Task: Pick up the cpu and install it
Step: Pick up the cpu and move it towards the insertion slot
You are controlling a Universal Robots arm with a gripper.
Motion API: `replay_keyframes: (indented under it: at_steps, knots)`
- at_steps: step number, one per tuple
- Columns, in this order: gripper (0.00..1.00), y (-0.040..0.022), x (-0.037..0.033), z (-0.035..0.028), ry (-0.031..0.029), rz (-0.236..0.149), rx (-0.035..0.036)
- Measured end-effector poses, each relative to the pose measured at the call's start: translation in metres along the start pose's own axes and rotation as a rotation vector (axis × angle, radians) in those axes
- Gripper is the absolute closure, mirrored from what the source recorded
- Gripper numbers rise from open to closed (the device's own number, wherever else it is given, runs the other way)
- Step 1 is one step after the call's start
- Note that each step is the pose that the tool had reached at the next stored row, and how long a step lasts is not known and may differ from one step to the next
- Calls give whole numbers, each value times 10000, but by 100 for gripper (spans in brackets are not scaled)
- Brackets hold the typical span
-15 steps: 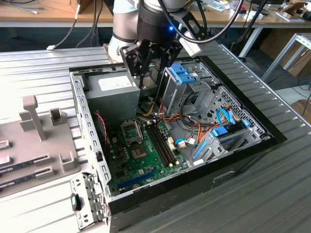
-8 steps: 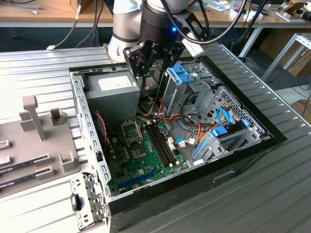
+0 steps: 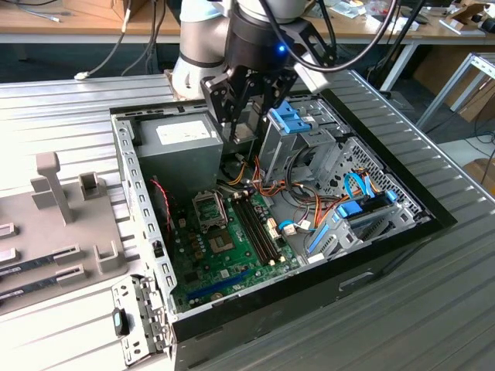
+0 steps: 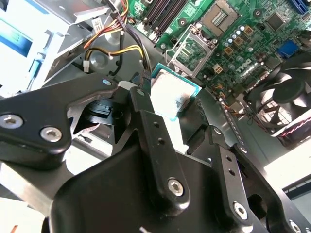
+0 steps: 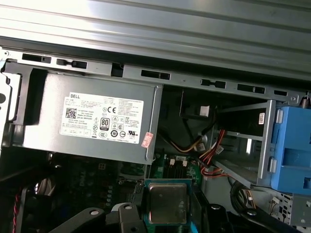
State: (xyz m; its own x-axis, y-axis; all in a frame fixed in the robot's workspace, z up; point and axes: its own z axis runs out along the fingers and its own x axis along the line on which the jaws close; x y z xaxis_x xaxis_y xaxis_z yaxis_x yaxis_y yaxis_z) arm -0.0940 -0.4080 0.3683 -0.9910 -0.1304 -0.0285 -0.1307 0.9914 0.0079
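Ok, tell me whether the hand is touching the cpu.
Touching. In the second wrist view the hand grips the cpu by opposite edges, with no gap showing, above the motherboard.

Claw (image 3: 246, 127) hangs between power supply (image 3: 182, 141), drive cage (image 3: 298, 147); socket (image 3: 209, 207) below clear (cables (image 3: 259, 185) beside).
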Motion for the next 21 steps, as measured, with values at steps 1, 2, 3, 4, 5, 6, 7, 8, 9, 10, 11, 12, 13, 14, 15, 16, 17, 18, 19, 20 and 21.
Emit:
replay_keyframes:
  at_steps: [1,2,3,4,5,6,7,8,9,10,11,12,13,14,15,16,17,18,19,20,21]
  knots:
    - [53,-1,-8,3,0,0,1]
    - [53,-3,-15,6,0,0,2]
    - [53,-4,-23,9,0,0,3]
    - [53,-5,-30,11,0,0,4]
    - [53,-7,-39,14,1,0,6]
    - [53,-8,-46,17,1,0,7]
    - [53,-10,-53,19,1,0,8]
    - [53,-11,-59,22,1,0,8]
    - [53,-12,-67,24,2,0,11]
    - [53,-13,-75,27,2,-1,12]
    - [53,-15,-82,30,2,0,12]
    - [53,-17,-93,33,2,-1,14]
    - [53,-18,-104,37,2,-1,16]
    - [53,-20,-112,39,3,-1,18]
    - [53,-21,-119,42,2,-1,19]
    - [53,-22,-127,45,3,-1,20]
    - [53,-24,-135,48,3,0,21]
    - [53,-25,-141,50,3,0,22]
    - [53,-26,-149,53,3,-1,23]
    - [53,-27,-156,55,3,0,25]
    - [53,-29,-163,57,4,-1,26]
